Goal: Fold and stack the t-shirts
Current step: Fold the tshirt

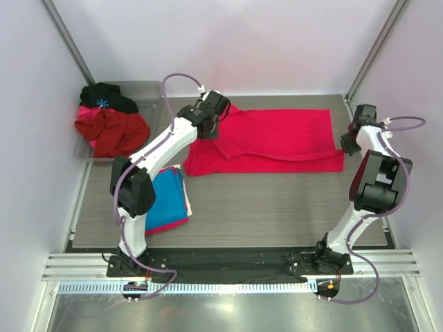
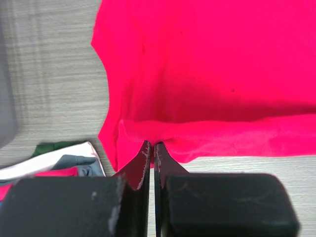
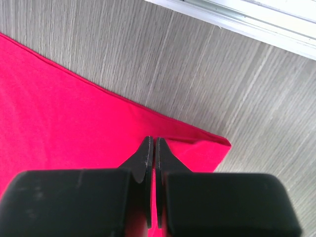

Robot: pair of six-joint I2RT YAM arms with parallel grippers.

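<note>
A crimson-pink t-shirt (image 1: 277, 135) lies spread across the back middle of the table, its near edge partly lifted into a fold. My left gripper (image 1: 212, 133) is shut on the shirt's left side; in the left wrist view the fingertips (image 2: 147, 150) pinch a raised fold of the cloth (image 2: 212, 64). My right gripper (image 1: 344, 145) is shut on the shirt's right end, close to a corner of the cloth (image 3: 59, 113). A folded blue t-shirt (image 1: 165, 200) rests on a pink-red one (image 1: 173, 225) at the front left, under the left arm.
A clear bin (image 1: 151, 90) at the back left holds dark red (image 1: 111, 131) and black (image 1: 107, 97) garments. The folded stack's edge (image 2: 59, 160) shows just left of the left fingers. Grey wood-grain table (image 1: 277, 207) lies in front of the shirt; white walls enclose the sides.
</note>
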